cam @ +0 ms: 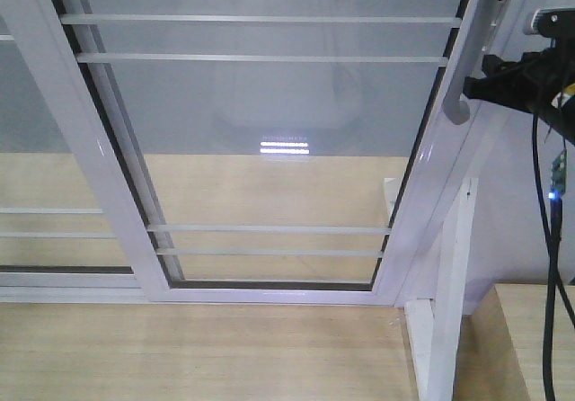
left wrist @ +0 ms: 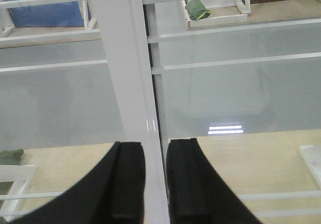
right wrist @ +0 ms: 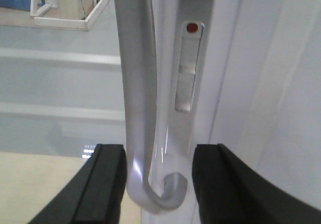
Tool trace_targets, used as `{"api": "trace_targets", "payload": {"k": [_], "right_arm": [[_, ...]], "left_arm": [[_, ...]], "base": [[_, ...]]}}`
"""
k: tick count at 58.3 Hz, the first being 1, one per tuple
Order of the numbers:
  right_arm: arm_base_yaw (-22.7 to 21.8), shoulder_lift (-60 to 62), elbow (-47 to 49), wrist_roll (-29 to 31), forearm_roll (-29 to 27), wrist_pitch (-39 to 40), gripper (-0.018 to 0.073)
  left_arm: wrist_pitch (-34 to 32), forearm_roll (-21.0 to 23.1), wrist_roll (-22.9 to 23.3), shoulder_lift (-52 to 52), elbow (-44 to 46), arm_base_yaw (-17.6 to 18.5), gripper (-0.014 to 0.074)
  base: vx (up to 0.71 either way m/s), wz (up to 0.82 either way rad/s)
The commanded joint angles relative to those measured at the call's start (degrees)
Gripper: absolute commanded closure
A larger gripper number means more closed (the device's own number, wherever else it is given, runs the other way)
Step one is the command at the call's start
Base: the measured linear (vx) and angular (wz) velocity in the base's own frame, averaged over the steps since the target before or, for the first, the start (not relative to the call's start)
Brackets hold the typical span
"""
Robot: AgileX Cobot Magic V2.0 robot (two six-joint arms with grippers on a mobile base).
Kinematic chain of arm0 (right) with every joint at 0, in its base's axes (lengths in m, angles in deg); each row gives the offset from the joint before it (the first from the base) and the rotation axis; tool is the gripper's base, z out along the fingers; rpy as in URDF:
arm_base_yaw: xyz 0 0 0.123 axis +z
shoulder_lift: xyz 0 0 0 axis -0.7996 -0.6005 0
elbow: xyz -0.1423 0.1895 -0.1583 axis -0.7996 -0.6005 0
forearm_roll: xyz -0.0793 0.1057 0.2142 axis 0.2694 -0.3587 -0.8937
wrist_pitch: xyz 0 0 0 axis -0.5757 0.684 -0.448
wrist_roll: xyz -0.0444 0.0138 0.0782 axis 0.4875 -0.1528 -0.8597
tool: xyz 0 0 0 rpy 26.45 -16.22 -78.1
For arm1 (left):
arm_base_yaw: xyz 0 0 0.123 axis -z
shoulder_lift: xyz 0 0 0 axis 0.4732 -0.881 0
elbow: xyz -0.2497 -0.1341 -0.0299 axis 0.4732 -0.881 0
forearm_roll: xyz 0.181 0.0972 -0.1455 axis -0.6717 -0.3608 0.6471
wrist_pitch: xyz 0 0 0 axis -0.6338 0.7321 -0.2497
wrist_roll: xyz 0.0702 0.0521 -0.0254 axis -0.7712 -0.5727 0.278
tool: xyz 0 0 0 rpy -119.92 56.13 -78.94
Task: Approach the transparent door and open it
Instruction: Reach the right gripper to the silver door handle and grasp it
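Note:
The transparent door (cam: pixel 269 104) fills the front view: a glass panel in a white frame with thin white rails. Its curved grey pull handle (cam: pixel 458 104) is on the right edge. My right gripper (cam: pixel 476 86) is at the handle. In the right wrist view it (right wrist: pixel 158 153) is open, with the jaws either side of the handle's hooked lower end (right wrist: pixel 150 194). Both fingers are close to the handle. My left gripper (left wrist: pixel 155 148) is empty, its jaws a narrow gap apart, in front of a white frame post (left wrist: pixel 120 58).
A handle-less glass panel (cam: pixel 36 104) overlaps at the left. A lock slot with a red dot (right wrist: pixel 191 28) sits beside the handle. A white post (cam: pixel 449 311) and a wooden box (cam: pixel 530 329) stand at lower right. Black cables (cam: pixel 550 284) hang from the right arm.

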Motion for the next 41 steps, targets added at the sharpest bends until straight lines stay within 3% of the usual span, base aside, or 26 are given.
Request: {"api": "trace_targets", "payload": {"k": [1,18,41], "right_arm": [[-0.01,-0.49,6.1,-2.94,2.32,3.58,0.0162],[0.04,-6.3,15.83,-14.13,15.38,2.42,0.0162],[0.83,-11.12,22.06,-18.56,16.73,2.83,0.0223]], "left_arm": [[-4.49,0.37,0.13,-0.43,1.99,-0.09,0.0304],[-4.49,0.37,0.13,-0.43,1.99,-0.09,0.0304],[-4.41,0.37,0.13,-0.43,1.99,-0.09,0.0304]], "base": [[0.0,0.0],[0.0,0.0],[0.0,0.0]]}}
